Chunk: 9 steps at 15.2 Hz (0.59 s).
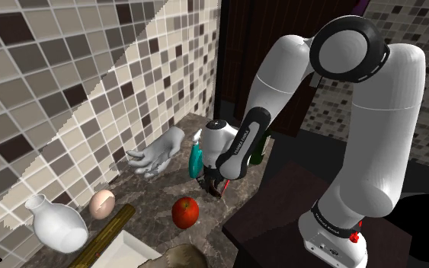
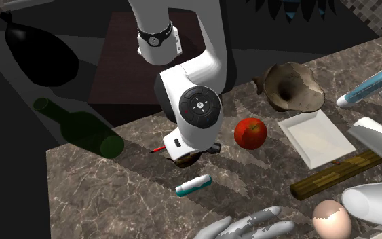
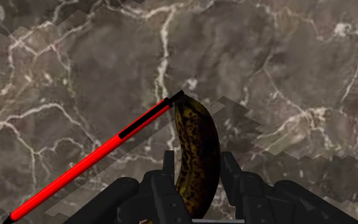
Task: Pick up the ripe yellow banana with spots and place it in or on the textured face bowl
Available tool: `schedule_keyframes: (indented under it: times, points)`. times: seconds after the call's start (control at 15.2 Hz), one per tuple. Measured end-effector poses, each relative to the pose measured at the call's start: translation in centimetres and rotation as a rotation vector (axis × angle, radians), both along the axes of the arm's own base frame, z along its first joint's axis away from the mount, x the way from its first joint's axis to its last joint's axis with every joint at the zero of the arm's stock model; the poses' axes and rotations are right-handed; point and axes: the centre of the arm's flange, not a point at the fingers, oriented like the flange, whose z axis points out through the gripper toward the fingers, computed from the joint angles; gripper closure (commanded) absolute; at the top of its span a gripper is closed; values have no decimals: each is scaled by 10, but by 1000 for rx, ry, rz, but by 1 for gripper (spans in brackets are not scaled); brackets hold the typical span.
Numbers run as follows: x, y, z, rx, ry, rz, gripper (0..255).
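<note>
Banana (image 3: 196, 143), dark and heavily spotted, lies lengthwise between my fingers (image 3: 169, 175), low over the marble counter (image 3: 279, 57). My gripper (image 3: 198, 164) is pinching it towards its near end, with both pads against the skin as far as I can judge. A red pen (image 3: 88, 168) runs slantwise beside me, its black end touching the banana's far tip.

That is my worry: on the lift the tip could drag the pen along. The curved fruit, gripped off its middle, could also swing and slip.

The bowl (image 2: 291, 88) stands well off, beyond the apple (image 2: 250, 133), so a low carry would likely clip the apple and I'd rise first. A tube (image 2: 193, 185) lies near my hand, and a green bottle (image 2: 81, 129) lies farther off by the counter's edge. Straight above me looks open.
</note>
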Motion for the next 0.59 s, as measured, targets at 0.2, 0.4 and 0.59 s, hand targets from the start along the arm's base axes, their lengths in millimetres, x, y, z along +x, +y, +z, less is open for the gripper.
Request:
schedule_keyframes:
  times: [0.2, 0.4, 0.59]
  points:
    - [1, 0, 11, 0, 0, 0, 255]
    - [0, 0, 26, 0, 0, 0, 255]
    - [0, 0, 42, 0, 0, 0, 255]
